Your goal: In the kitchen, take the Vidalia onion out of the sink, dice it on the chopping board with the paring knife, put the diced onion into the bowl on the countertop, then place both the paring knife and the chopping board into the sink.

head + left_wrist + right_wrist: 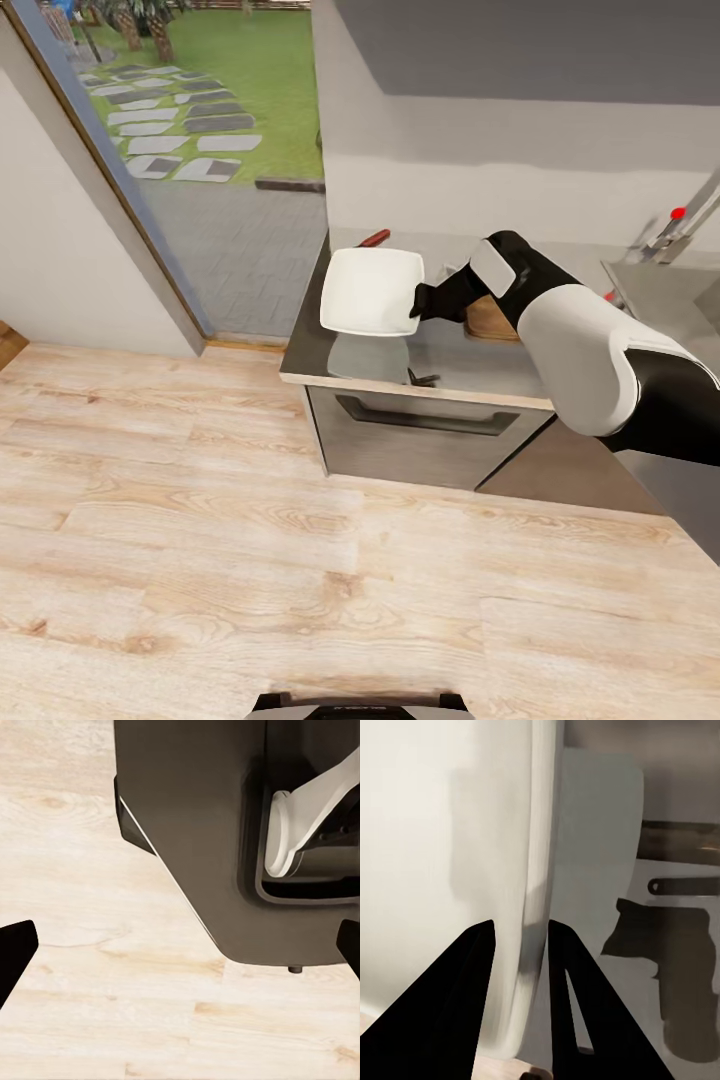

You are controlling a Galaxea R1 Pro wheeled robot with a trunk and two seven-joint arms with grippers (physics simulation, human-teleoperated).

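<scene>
the countertop point(450, 375) ends at a corner over a dark drawer front point(420, 430), with pale wood floor point(200, 560) below and a glass door point(200, 130) showing garden paving to the left. at the far right stands the steel tap point(680, 225) with its red-tipped lever, beside the flat steel of the sink point(650, 290); the basin itself is out of frame. a bit of red handle, the paring knife point(375, 238), pokes out behind the bowl's far edge. a brown corner of the chopping board point(490, 318) shows under the right forearm, which hides the rest.

the right arm reaches leftward across the counter, white upper shell and black wrist, and the right gripper point(420, 303) pinches the near-right rim of the bowl point(370, 290), which is lifted off the surface, its reflection lying below it. in the right wrist view the two black fingers point(472, 997) sit on either side of the bowl's thin white wall point(531, 907), clamped on it.

the left gripper point(180, 952) hangs over the floor beside the robot's dark base point(195, 832), fingertips spread wide apart, nothing between them.
</scene>
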